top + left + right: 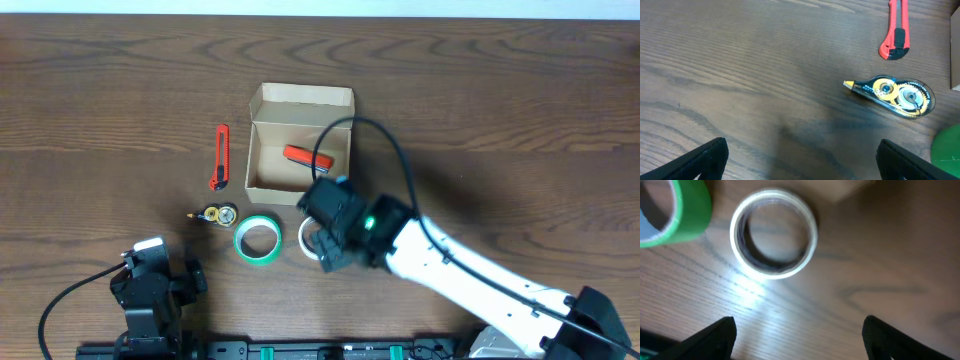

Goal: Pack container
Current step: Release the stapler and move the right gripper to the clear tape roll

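The tan cardboard container (262,160) stands open in the middle of the table with a red object (305,156) inside. My right gripper (325,240) is open and empty just above a clear tape roll (306,238), which shows ahead of the fingers in the right wrist view (773,238). A green tape roll (257,240) lies left of it and also shows in the right wrist view (682,205). A correction tape dispenser (892,93) and a red utility knife (896,27) lie left of the container. My left gripper (800,160) is open and empty at the near left.
The utility knife (220,157) lies parallel to the container's left wall. The correction tape dispenser (216,214) sits just below it. The right arm's black cable arcs over the container's right side.
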Tool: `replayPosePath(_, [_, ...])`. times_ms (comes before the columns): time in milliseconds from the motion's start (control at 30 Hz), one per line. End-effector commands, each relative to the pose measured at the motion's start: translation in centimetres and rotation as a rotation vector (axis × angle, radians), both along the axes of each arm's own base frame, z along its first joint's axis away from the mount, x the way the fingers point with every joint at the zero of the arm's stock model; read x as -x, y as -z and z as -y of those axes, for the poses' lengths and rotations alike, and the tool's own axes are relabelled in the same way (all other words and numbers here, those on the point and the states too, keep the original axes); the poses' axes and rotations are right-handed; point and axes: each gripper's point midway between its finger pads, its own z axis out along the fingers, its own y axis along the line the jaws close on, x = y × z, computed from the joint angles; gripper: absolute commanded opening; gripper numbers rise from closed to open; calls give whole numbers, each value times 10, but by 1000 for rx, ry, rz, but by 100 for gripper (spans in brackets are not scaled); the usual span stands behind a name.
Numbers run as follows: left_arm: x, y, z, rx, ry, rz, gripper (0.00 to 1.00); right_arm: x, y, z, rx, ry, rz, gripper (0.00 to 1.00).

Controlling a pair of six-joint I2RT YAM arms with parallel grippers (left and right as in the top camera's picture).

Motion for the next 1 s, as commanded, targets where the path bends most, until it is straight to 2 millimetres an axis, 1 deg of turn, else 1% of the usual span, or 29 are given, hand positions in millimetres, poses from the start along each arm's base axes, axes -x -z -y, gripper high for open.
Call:
replayPosePath(0, [6, 19, -2, -16, -1, -62, 95, 12, 11, -1, -49, 247, 14, 84])
replayPosePath(100, [6, 19, -2, -16, -2, -62, 95, 16, 22, 8, -28, 370, 57, 88])
replayPosePath(167, [6, 19, -2, -16, -1, -62, 95, 15, 27, 15, -24, 458, 83, 96])
replayPosePath(233, [6, 19, -2, -16, -2, -62, 95, 14, 33, 14, -47, 513, 85, 99])
replayPosePath(367, [6, 19, -2, -16, -1, -62, 95, 11, 42, 7, -112, 585, 88, 99])
replayPosePath(433, [6, 19, -2, -16, -1, -62, 95, 9, 45, 7, -128, 615, 97, 99])
replayPosePath(567, [6, 19, -2, -16, -1, -62, 95, 4, 50, 18, -135, 762, 141, 98])
replayPosePath(667, [6, 19, -2, -16, -1, -62, 95, 0, 54, 21, -147, 843, 169, 98])
replayPosePath(833, [6, 19, -2, -16, -2, -62, 95, -9, 61, 13, -176, 865, 188, 96])
replayPosePath(967, [6, 19, -2, -16, -2, -62, 95, -14, 73, 5, -181, 867, 189, 95])
